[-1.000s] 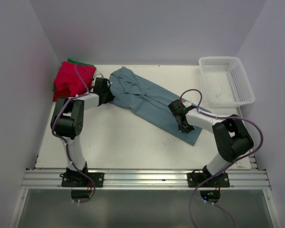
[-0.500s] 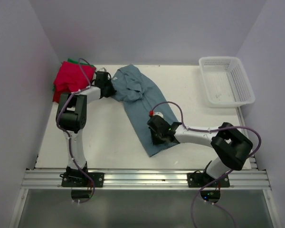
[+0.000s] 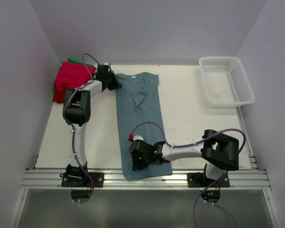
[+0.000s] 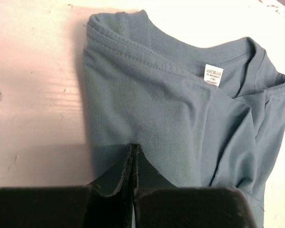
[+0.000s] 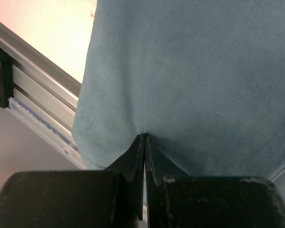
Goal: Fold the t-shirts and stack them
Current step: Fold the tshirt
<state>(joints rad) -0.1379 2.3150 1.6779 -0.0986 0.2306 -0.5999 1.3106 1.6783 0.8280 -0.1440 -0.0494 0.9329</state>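
Arms swung blue-grey t-shirt [image 3: 138, 107] from diagonal to straight, hem overhanging worktop [image 3: 194, 118]. Left pincer [image 4: 134, 148] and right pincer [image 5: 145, 138] both clamped on it; looks ready to fold.

bright, even, soft-shadowed light; wrist views sharp, near edges dark.

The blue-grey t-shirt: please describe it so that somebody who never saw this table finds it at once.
On the white table, look down the middle. The blue-grey t-shirt lies there as one long strip, collar far, hem over the near rail. Unlike the folded red shirts at far left, it is stretched out.
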